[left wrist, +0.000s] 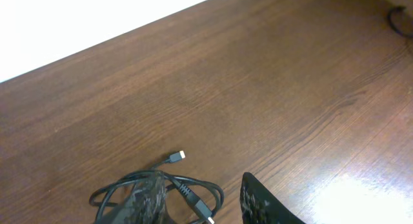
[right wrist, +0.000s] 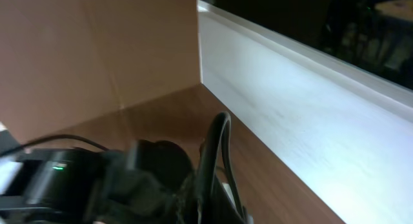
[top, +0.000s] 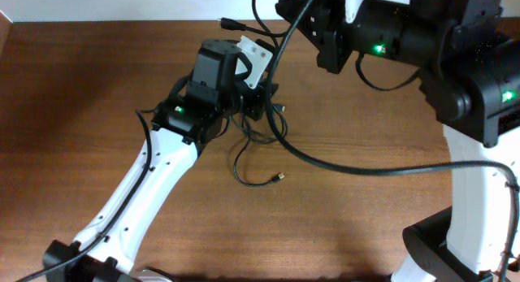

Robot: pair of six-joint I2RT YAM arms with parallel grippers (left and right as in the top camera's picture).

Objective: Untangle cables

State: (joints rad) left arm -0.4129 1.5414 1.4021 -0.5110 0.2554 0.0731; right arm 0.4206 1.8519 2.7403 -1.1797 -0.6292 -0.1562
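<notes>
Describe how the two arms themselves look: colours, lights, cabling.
Both arms have white tubular links and black blocky joint housings. The left arm shows one green light and a white plate at its wrist; the right arm shows two lights. Both trail thick black cables. The left fingers are dark and textured.

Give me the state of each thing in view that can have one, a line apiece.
Thin black cables: hanging in a loose tangled coil from the right gripper, above the brown wooden table.
Small light-tipped plug: free, hanging just outside the coil.
Left gripper: open, one finger over the coil.
Right gripper: above the coil; shut.
Green arm lights: lit.
</notes>
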